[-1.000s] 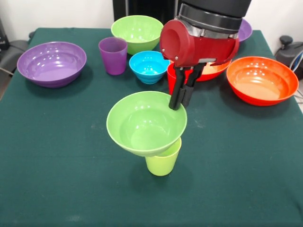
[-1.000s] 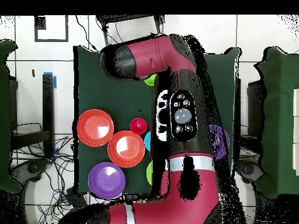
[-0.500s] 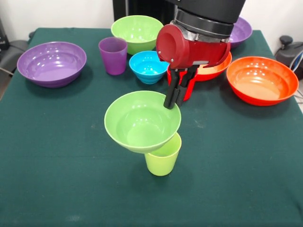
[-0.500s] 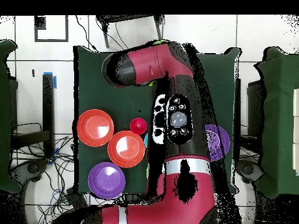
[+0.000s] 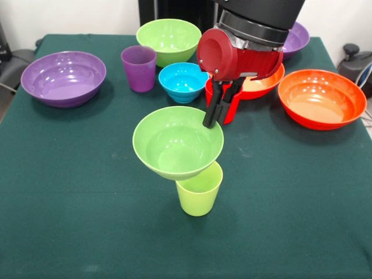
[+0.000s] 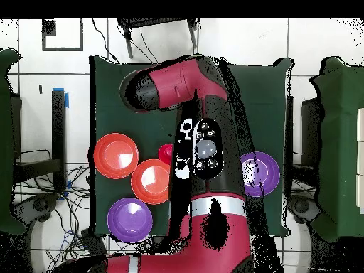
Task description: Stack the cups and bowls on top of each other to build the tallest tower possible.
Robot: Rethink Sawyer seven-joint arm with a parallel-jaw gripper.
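Right now the gripper is clamped on the far rim of the small lime-green bowl, its black fingers closed together over the edge. That bowl hangs tilted above the lime-green cup, its underside over the cup's rim on the far left side; whether the two touch is hard to tell. The cup stands upright on the green counter, near the middle.

Behind the gripper, the red cup is mostly hidden by the fingers and the red wrist. Just to its left sits the small blue bowl, and left of that the purple cup, both upright and apart from each other. The medium lime-green bowl stands at the far edge behind them. One wide purple bowl lies at the left side, another purple bowl peeks out at the far right behind the arm. One orange bowl sits at the right, and a second orange bowl is partly covered by the wrist.

From overhead the arm covers the middle of the counter, hiding the gripper and the held bowl
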